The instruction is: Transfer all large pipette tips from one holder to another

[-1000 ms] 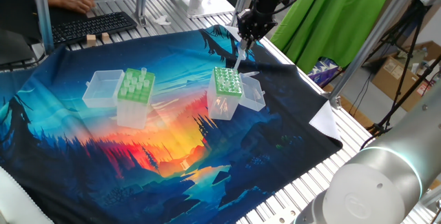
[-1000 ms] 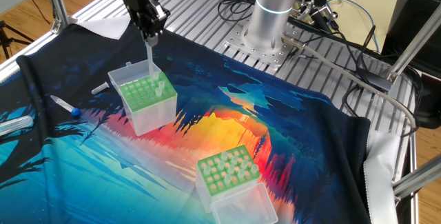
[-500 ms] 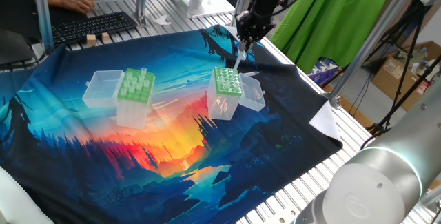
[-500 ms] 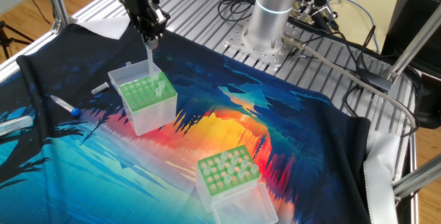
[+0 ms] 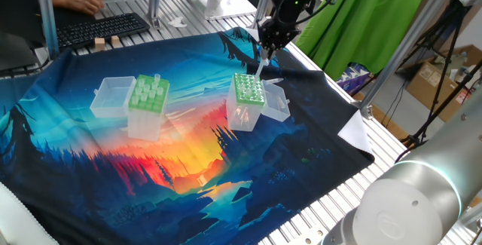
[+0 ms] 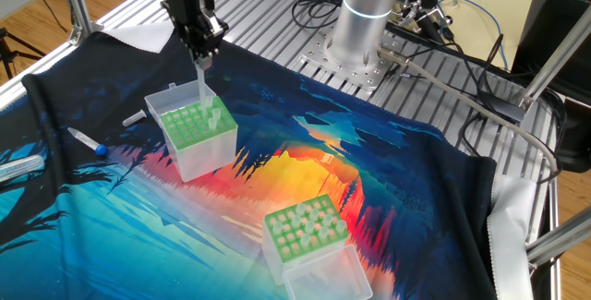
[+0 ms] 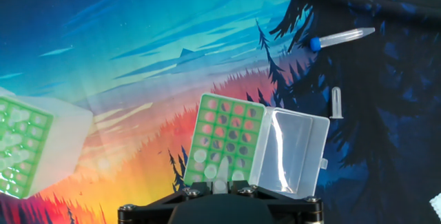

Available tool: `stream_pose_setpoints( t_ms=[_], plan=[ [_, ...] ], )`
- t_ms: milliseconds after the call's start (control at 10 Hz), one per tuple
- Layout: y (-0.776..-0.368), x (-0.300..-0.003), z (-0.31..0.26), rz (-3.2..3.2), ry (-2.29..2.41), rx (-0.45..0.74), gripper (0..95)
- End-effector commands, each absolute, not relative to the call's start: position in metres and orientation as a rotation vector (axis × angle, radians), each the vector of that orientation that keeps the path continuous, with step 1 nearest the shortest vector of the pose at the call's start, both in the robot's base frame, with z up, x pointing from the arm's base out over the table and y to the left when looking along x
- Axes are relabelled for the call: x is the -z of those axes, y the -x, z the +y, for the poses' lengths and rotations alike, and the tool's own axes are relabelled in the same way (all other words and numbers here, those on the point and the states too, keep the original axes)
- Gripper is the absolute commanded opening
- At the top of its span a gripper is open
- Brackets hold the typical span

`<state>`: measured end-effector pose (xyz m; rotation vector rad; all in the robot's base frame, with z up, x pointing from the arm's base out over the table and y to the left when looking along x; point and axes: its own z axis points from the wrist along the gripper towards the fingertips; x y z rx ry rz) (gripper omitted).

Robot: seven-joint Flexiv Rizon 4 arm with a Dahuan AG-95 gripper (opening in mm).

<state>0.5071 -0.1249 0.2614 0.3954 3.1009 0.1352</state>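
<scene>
My gripper (image 5: 265, 48) (image 6: 200, 56) hangs over the darker-green box (image 5: 247, 94) (image 6: 192, 132) (image 7: 224, 140), shut on a large pipette tip (image 5: 260, 65) (image 6: 200, 83) that points down at its top plate. In the hand view the tip's wide end (image 7: 219, 185) sits between the fingers. A few tips stand seated in this box near its corner. The light-green holder (image 5: 147, 96) (image 6: 301, 230) (image 7: 21, 148), with several tips standing in it, is farther across the cloth.
Both boxes have clear lids folded open (image 7: 293, 151) (image 5: 111, 96). A blue-capped tube (image 7: 341, 38) (image 6: 88, 140) and a small clear tube (image 7: 335, 103) lie on the cloth near the darker-green box. The arm's base (image 6: 367, 14), cables, a keyboard (image 5: 102, 28) and frame posts ring the table.
The gripper with the tip has crept slightly downward above the darker-green box. Both boxes stay put.
</scene>
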Motion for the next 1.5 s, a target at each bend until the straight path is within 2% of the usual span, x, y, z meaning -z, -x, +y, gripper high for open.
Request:
stream_pose_setpoints(
  t_ms=[100, 800, 1300, 1400, 1500],
  plan=[
    [-0.507, -0.257, -0.125, 3.096, -0.392, -0.136, 0.0],
    [-0.508, -0.236, -0.124, 3.082, -0.405, -0.160, 0.0],
    [-0.508, -0.232, -0.124, 3.080, -0.457, -0.148, 0.0],
    [-0.508, -0.232, -0.124, 3.079, -0.469, -0.148, 19.0],
    [-0.508, -0.232, -0.124, 3.078, -0.481, -0.146, 19.0]
  ],
)
